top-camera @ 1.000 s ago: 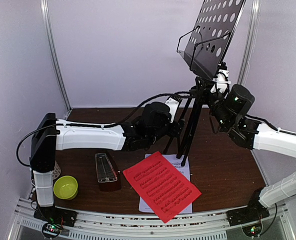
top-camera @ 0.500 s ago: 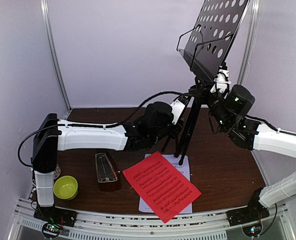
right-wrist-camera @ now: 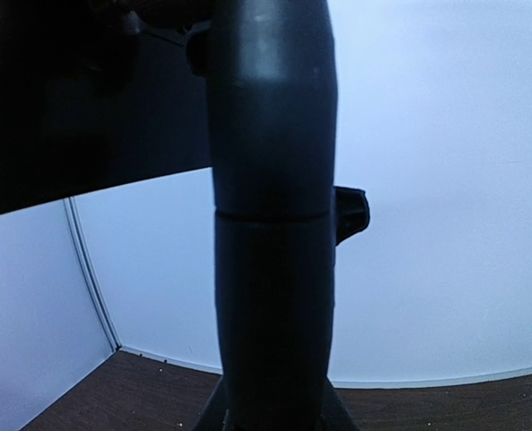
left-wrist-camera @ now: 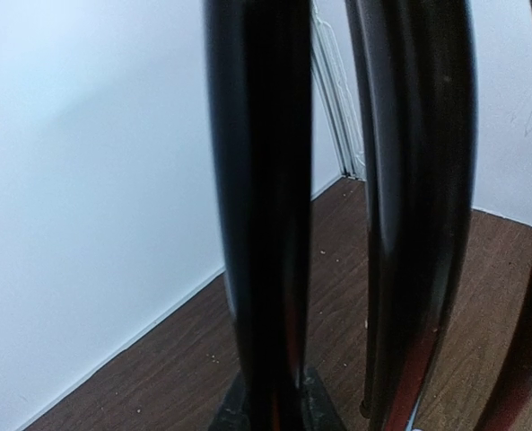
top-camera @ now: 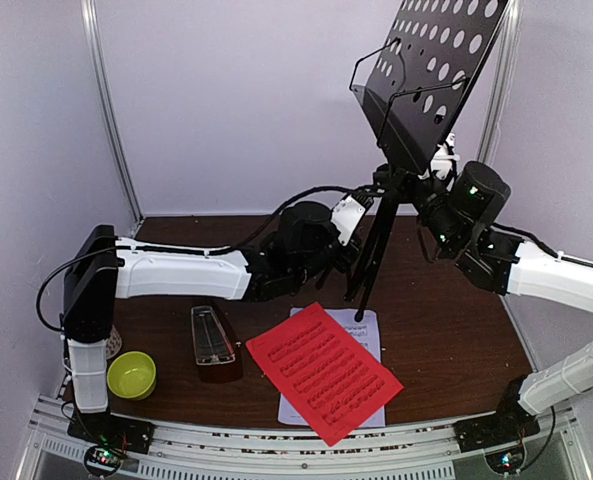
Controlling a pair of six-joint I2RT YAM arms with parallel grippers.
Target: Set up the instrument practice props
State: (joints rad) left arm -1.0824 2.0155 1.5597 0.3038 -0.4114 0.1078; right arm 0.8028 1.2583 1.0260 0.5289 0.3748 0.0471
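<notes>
The black music stand (top-camera: 431,70), its perforated desk tilted high at the right, stands at the back with its legs (top-camera: 368,265) drawn close together. My left gripper (top-camera: 360,238) is shut on one leg (left-wrist-camera: 261,224), and its fingertips (left-wrist-camera: 319,409) hug the tube. My right gripper (top-camera: 433,182) is shut on the upper pole (right-wrist-camera: 270,269), just under the desk. The red sheet (top-camera: 321,372) lies on the white sheet (top-camera: 368,325) at front centre. The dark-wood metronome (top-camera: 214,340) lies to their left.
A yellow-green bowl (top-camera: 131,375) sits at the front left, with a patterned mug (top-camera: 112,345) half hidden behind the left arm's base. White walls close in on the back and both sides. The stand's foot (top-camera: 356,315) is near the white sheet's far edge.
My left gripper has closed on the stand's leg. The stand's desk has shifted left, and its foot has drawn slightly back and left. The right gripper keeps its hold.
</notes>
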